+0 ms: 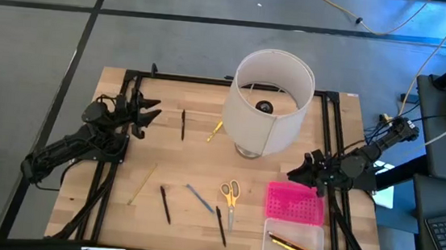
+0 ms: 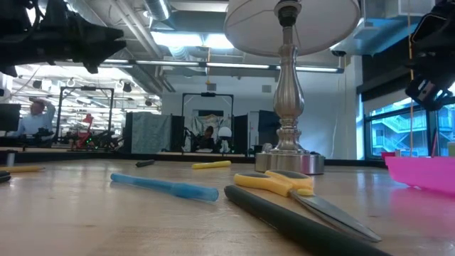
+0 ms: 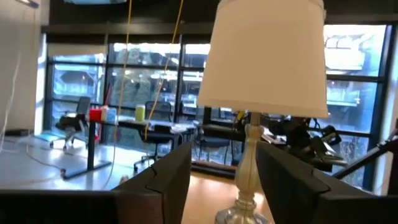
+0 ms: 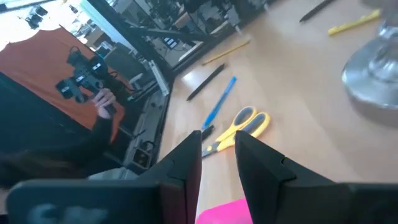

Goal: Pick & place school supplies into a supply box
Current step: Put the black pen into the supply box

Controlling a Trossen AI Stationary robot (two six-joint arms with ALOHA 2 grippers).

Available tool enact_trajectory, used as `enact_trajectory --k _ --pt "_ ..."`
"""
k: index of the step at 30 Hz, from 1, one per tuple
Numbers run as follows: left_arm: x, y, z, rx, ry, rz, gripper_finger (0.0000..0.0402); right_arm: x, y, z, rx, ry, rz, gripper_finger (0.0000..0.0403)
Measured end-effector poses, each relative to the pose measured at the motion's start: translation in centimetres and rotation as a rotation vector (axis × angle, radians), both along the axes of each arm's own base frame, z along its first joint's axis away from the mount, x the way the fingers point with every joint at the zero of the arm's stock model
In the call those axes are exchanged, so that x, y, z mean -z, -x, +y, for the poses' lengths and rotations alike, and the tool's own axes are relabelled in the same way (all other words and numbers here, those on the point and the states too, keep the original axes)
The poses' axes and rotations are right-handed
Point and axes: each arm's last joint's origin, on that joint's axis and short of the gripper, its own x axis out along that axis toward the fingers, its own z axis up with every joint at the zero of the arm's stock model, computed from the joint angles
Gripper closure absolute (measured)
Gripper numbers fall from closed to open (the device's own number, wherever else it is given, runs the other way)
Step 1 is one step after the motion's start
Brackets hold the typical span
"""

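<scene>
The supply box stands near the front right: its pink dotted lid (image 1: 295, 202) lies open behind the clear base (image 1: 294, 240), which holds pens. On the wood lie yellow-handled scissors (image 1: 229, 197), a grey-blue pen (image 1: 199, 197), black pens (image 1: 165, 203) (image 1: 221, 226) (image 1: 182, 125), a thin pencil (image 1: 142, 183) and a short yellow one (image 1: 215, 130). My left gripper (image 1: 153, 112) is raised at the far left, open and empty, pointing toward the lamp. My right gripper (image 1: 293, 172) hovers just behind the pink lid, open with nothing between its fingers (image 4: 219, 140).
A table lamp with a big white shade (image 1: 267, 103) and a metal foot (image 2: 288, 160) stands in the middle at the back. Black frame rails (image 1: 331, 134) run along the table's sides. A person in dark sleeves stands beyond the near edge.
</scene>
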Motion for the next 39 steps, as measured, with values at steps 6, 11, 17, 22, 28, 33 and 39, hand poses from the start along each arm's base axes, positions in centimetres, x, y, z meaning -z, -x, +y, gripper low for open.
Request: enact_trajectory --k 6,11,17,22,28,33,39 --pt "0.8 -0.3 0.0 0.035 0.063 0.068 0.0225 0.0 0.0 -0.1 0.033 0.066 -0.014 0.0300" --pt "1.1 -0.5 -0.2 0.087 0.176 0.067 0.0228 0.1 0.0 -0.1 0.005 0.095 -0.003 0.0300" --pt "-0.8 -0.8 -0.9 0.152 0.151 0.070 0.0229 0.2 0.0 -0.1 -0.017 0.210 -0.018 0.0300" --pt "-2.7 -1.8 -0.8 0.088 0.200 0.281 0.0230 0.2 0.0 -0.1 -0.015 0.197 -0.016 0.0300" --pt "-2.3 -4.6 0.1 -0.165 0.435 0.713 0.0231 0.2 0.0 -0.1 -0.015 0.198 -0.017 0.0300" --pt "-1.6 -8.4 1.4 -0.286 0.555 0.872 0.0231 0.2 0.0 -0.1 -0.016 0.200 -0.017 0.0300" --pt "-0.1 -12.7 3.1 -0.410 0.601 1.021 0.0231 0.2 0.0 -0.1 -0.016 0.203 -0.018 0.0300"
